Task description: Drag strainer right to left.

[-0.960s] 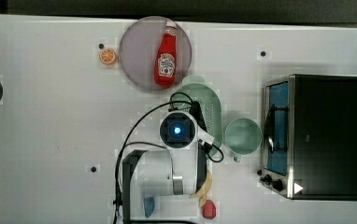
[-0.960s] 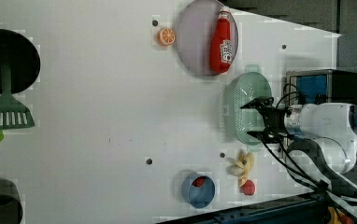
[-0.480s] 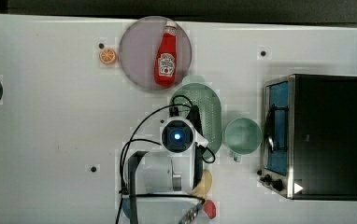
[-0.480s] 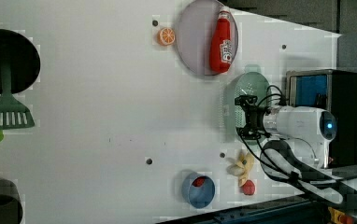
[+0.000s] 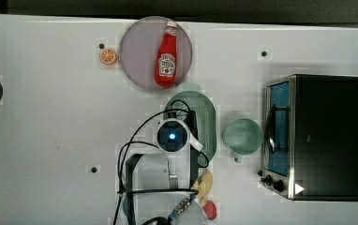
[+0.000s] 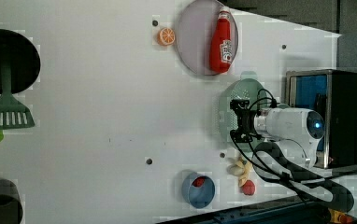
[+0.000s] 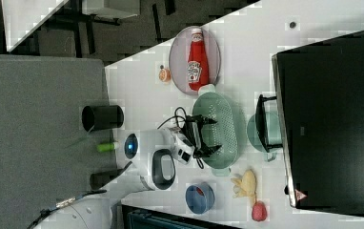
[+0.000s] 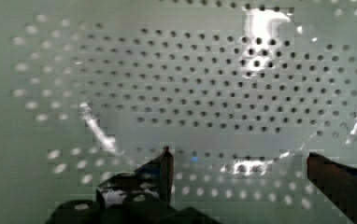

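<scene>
The strainer (image 5: pixel 204 123) sits on the white table (image 5: pixel 50 131) in the top view, at about six o'clock from the grey plate (image 5: pixel 139 51) that carries the ketchup bottle (image 5: pixel 166 58), and at nine o'clock from the round green cup (image 5: pixel 242 136), just beside it but apart. A toaster oven (image 5: pixel 322 136) stands further out at three o'clock.

Your gripper (image 8: pixel 239 161) hangs over the strainer's bowl with its fingers (image 8: pixel 165 168) spread wide and nothing between them; in the wrist view you see the perforated floor close beneath the tips. In the right view the gripper (image 7: pixel 204 138) reaches in over the long rim on the arm's side.

Judge the strainer as light, stiff, thin-walled plastic with a smooth, glossy skin. It should slide easily on the table, so a drag needs little force, but it may also skid away or pivot if you push off-centre. You have two sensible holds: pinch the near long wall between the fingers, one inside and one outside, or drop a finger inside and hook the wall. The small tabs at the ends look too shallow for a sure grip. Keep the hold near the middle of the long side so that the strainer does not swing, and watch the yellow banana (image 5: pixel 204 182) at six o'clock.
</scene>
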Controlling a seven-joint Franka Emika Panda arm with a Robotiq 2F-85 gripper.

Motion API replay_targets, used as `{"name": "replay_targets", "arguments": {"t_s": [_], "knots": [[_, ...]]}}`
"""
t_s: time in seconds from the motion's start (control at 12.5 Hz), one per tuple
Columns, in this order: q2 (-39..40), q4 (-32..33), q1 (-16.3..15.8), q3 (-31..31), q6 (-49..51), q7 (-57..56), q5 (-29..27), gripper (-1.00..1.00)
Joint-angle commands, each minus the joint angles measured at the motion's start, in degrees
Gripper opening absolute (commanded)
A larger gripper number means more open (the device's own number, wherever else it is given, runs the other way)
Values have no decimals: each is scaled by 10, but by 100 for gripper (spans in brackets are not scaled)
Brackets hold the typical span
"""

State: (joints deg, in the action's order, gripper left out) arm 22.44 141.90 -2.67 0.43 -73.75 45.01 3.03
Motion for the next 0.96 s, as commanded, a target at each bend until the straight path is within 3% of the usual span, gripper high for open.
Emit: {"name": "replay_targets", "arguments": {"t_s": [0.08, 0.96], "knots": [[-7, -1, -26, 23, -12, 69, -4, 100], [27, -75, -131, 30, 64, 149, -44, 100]]}}
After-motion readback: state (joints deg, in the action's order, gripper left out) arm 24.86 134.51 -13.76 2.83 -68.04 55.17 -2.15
